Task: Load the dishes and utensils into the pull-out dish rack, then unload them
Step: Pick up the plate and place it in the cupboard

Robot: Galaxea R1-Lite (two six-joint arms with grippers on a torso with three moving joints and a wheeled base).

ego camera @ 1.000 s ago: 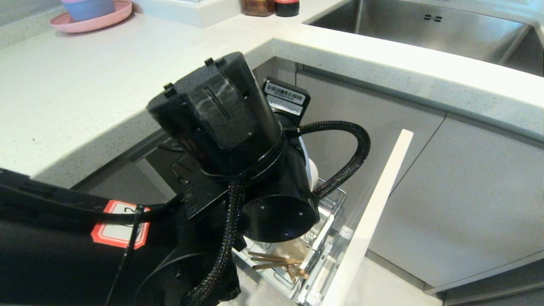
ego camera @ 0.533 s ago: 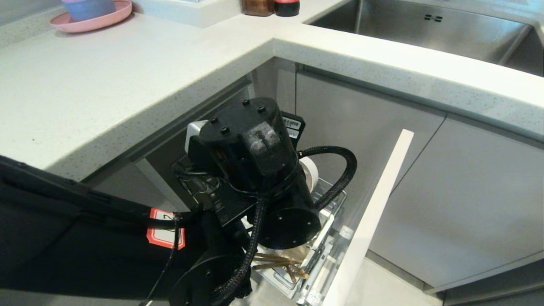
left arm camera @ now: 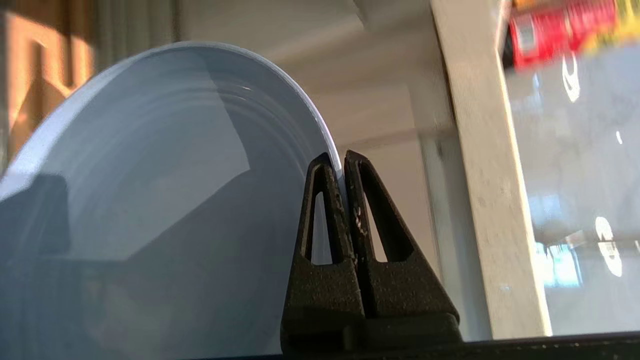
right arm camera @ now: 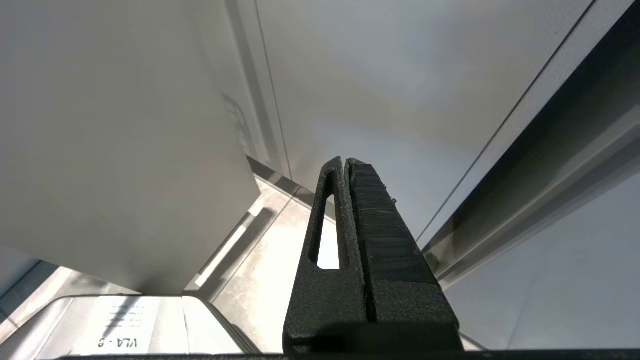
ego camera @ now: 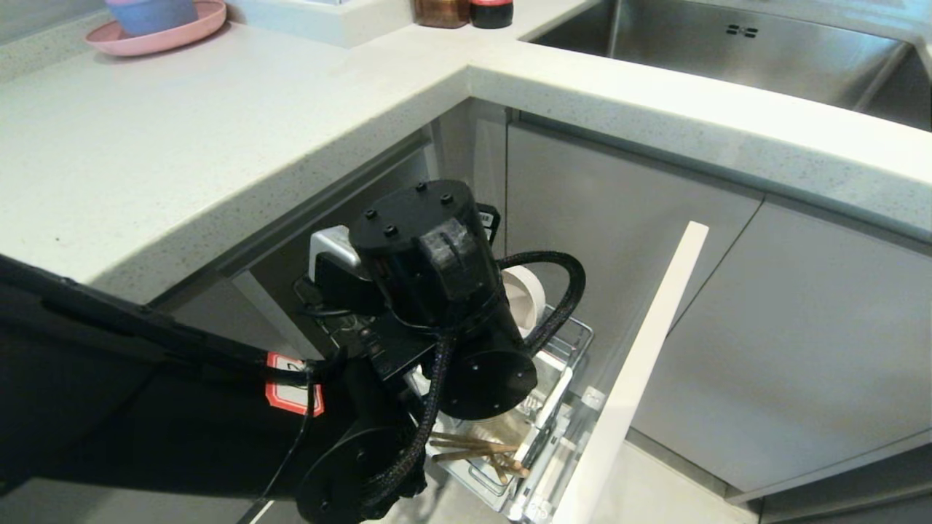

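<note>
Down inside the pulled-out dish rack point(ego camera: 561, 364), at about six o'clock from the counter's inner corner, the left gripper point(left arm camera: 343, 160) is working, its bulky black wrist hiding most of the basket in the head view. Its two fingers are pressing together on the rim of the light-blue plate point(left arm camera: 165, 165), which is standing on edge in the wrist view, so the claw is clamped on the plate. Judging from that pose, the step in hand is either setting the plate between the prongs or taking it out; the frames alone are not deciding which.

If it is being loaded, the next move is calling for the plate's lower edge to be seated in a slot before the fingers part. If it is being unloaded, it is calling for a straight pull upward so the rim is not catching on the wires or the counter's overhang.

Inside the rack, the off-white bowl point(ego camera: 526, 295) is standing on edge at the basket's twelve o'clock end, just beyond the wrist. Toward the six o'clock end, near the pale front panel point(ego camera: 641, 364), the chopsticks point(ego camera: 473, 447) are lying fanned by a clear, brownish container. No metal cutlery is showing.

The right gripper point(right arm camera: 345, 162) is hanging parked beside the cabinet doors, fingers closed together on nothing.
</note>
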